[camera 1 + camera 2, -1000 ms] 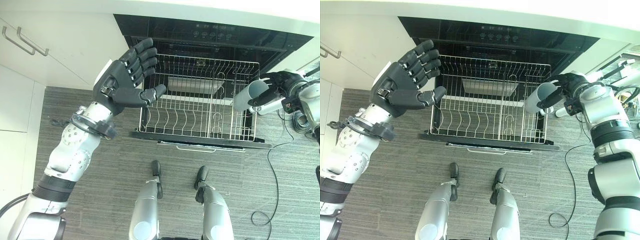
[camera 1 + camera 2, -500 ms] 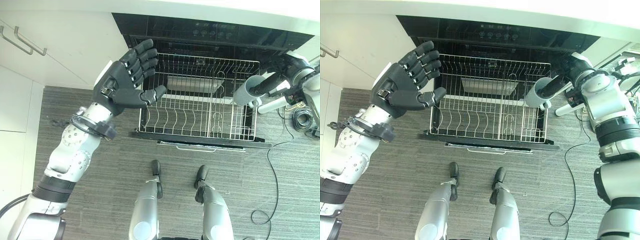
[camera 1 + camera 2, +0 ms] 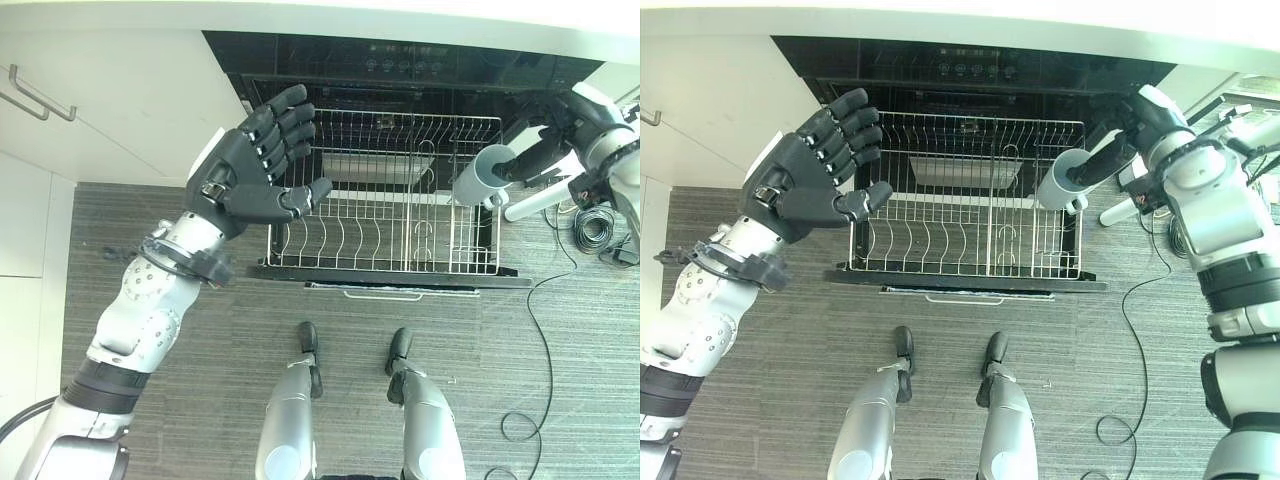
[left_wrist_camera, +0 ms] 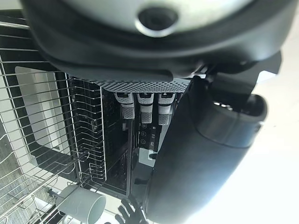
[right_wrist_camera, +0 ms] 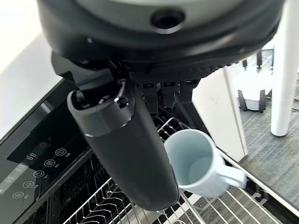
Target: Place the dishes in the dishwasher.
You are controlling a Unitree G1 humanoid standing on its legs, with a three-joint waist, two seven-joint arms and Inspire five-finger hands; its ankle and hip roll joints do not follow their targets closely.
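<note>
mug resting in right end of open dishwasher rack

right hand [image 3: 1118,150] is open and has let go of a pale blue-grey ceramic mug with a side handle [image 3: 1058,183], and is drawing away from it. in the right wrist view the mug [image 5: 200,162] sits just past the thumb, open mouth facing the camera, handle sticking out sideways. mug rests in the right end of the pulled-out silver wire dish rack [image 3: 380,215], tilted on its side.

rack is slid out of the black built-in dishwasher [image 3: 420,70], over the dark lowered door [image 3: 400,280]. rows of upright wire tines across the rack floor, only the mug in it.

left hand [image 3: 250,175] is raised at the rack's left side, palm facing across it, fingers straight and spread, holding nothing, clear of the rack. white cabinet front with metal bar handles [image 3: 40,95] on the far left, grey striped floor [image 3: 200,400] below.
</note>
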